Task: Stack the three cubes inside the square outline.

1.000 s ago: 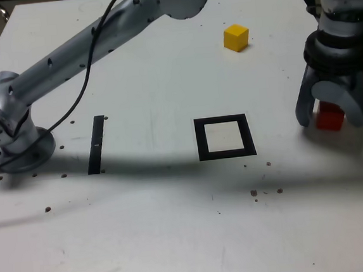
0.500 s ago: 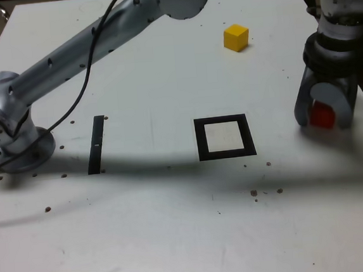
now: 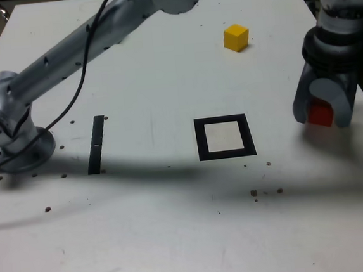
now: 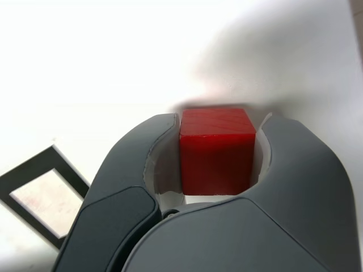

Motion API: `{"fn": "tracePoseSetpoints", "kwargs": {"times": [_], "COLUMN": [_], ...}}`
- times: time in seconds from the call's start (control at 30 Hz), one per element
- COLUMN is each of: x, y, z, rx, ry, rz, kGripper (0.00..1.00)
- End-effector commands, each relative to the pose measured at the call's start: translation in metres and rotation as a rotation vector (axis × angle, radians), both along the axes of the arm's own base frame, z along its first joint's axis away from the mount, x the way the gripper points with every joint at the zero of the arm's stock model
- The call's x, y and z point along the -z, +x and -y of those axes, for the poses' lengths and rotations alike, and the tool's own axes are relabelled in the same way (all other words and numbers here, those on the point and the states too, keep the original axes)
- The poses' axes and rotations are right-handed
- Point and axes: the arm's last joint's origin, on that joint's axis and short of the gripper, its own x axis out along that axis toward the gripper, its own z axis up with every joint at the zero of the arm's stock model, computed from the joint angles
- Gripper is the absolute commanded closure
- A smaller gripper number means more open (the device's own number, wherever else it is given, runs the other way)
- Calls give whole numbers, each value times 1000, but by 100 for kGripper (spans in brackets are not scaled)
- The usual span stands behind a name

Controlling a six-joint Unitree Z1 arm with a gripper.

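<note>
A: Wide shot first. We get the whole white table (image 3: 176, 225): the gripper (image 3: 324, 112) at the exterior view's right edge, pointing down, clamped on the red cube (image 3: 320, 113). Yellow cube (image 3: 236, 37) sits well apart, toward the far side. Square outline (image 3: 225, 136) lies mid-table, nothing in it. Thin black strip (image 3: 96, 144) toward the exterior view's left, near the arm's base (image 3: 6, 135).

B: Green cube?

A: We can't find one in either view.

B: Wrist adds what?

A: Contact detail. In the wrist view the red cube (image 4: 216, 150) fills the gap, with both fingers (image 4: 130, 187) pressed against its sides, so we call it a closed grip on red. A corner of the outline (image 4: 34, 181) shows beside the gripper (image 4: 218, 156). No yellow, no strip, no base there.

B: Whether red is lifted?

A: We can't tell from these.

B: Surfaces?

A: Cube is glossy, sharp-edged, solid colour. Fingers are smooth dark grey, curved, with pale inner faces. Arm is silver metal with a black cable along it. Outline is a flat thick black frame with a white centre. Table is matte white with dark specks
</note>
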Motion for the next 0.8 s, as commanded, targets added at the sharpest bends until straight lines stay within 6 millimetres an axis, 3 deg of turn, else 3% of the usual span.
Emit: {"fn": "tracePoseSetpoints", "kwargs": {"times": [0.0, 0.2, 0.37, 0.77], "x": [-15, -38, -44, -17], "y": [-9, -40, -68, -125], "z": [0, 0, -3, -9], "rx": [0, -28, -103, -233], "ry": [-7, -8, 1, -3], "rz": [2, -49, -86, -118], "kGripper": [79, 80, 79, 80]}}
